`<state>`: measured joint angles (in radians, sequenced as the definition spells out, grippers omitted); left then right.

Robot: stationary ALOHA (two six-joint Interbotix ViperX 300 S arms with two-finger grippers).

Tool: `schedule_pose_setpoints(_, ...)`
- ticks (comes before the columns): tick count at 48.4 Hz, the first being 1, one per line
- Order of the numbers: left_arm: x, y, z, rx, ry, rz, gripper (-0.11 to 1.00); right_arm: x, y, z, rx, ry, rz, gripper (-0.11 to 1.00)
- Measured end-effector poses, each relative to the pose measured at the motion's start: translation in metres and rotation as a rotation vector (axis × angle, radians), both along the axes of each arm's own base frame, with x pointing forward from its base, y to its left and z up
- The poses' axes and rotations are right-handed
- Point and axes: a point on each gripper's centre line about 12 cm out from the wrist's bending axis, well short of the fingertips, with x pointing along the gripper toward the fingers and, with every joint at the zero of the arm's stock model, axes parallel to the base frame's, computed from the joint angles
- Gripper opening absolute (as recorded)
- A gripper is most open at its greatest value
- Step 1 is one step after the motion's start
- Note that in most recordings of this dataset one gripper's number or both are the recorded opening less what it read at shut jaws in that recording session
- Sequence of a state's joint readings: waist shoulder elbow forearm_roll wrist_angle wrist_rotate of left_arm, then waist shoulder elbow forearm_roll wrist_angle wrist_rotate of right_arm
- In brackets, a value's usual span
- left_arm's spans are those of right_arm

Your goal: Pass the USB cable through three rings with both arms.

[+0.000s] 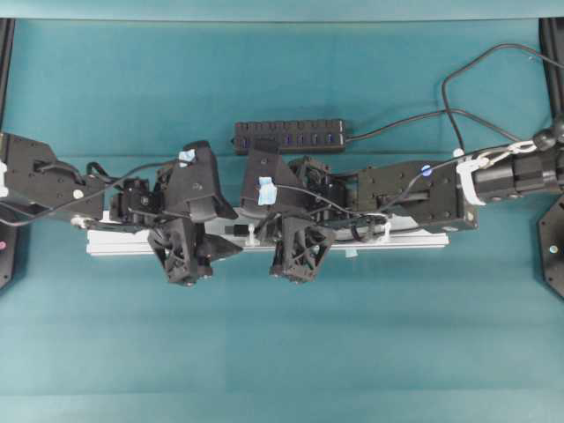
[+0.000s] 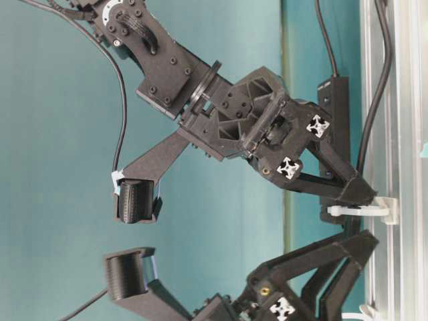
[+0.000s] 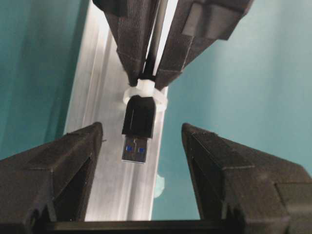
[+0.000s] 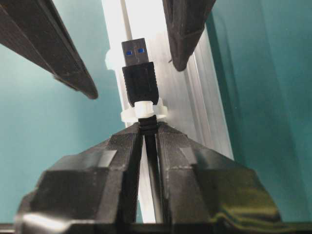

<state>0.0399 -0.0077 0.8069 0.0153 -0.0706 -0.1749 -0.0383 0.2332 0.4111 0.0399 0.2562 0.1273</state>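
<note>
USB cable (image 4: 150, 161): pinched between right gripper (image 4: 148, 134) fingers just behind a whitish ring (image 4: 144, 113) on the rail (image 3: 105, 161). Black plug (image 3: 139, 126), blue-insert metal tip, protrudes between the wide-spread left gripper (image 3: 141, 141) fingers, untouched.

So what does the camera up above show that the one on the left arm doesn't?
Only the overhead view shows both whole arms and the black hub behind them. The left wrist view shows the USB plug, poking through a white ring, with the left gripper open on either side. Both show the silver rail and the right gripper shut on the cable.
</note>
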Motion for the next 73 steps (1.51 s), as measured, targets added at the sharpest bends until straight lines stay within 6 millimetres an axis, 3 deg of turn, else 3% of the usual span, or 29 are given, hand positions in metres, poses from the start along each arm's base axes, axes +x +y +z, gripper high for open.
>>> schedule_pose_setpoints(9,0.002,0.000,-0.002,0.000,-0.009,0.000,0.54,0.000,0.001,0.000,0.001,-0.002,0.001,-0.07)
schedule_pose_setpoints(18,0.004,0.000,-0.001,0.003,-0.023,-0.002,0.24,0.000,0.001,0.000,0.001,-0.002,0.001,-0.07)
schedule_pose_setpoints(45,-0.001,-0.006,-0.002,0.001,-0.028,-0.019,0.23,-0.003,0.003,0.004,0.002,0.021,0.006,-0.03)
schedule_pose_setpoints(53,-0.008,-0.006,0.000,-0.001,-0.029,-0.017,0.23,-0.010,0.004,0.004,0.005,0.070,0.009,0.20)
schedule_pose_setpoints(63,-0.020,-0.007,0.004,-0.001,-0.011,-0.018,0.23,-0.014,0.004,0.007,0.007,0.103,0.010,0.77)
schedule_pose_setpoints(73,-0.032,-0.009,0.015,0.000,0.020,-0.022,0.23,-0.016,0.004,0.019,-0.018,0.090,0.027,0.78)
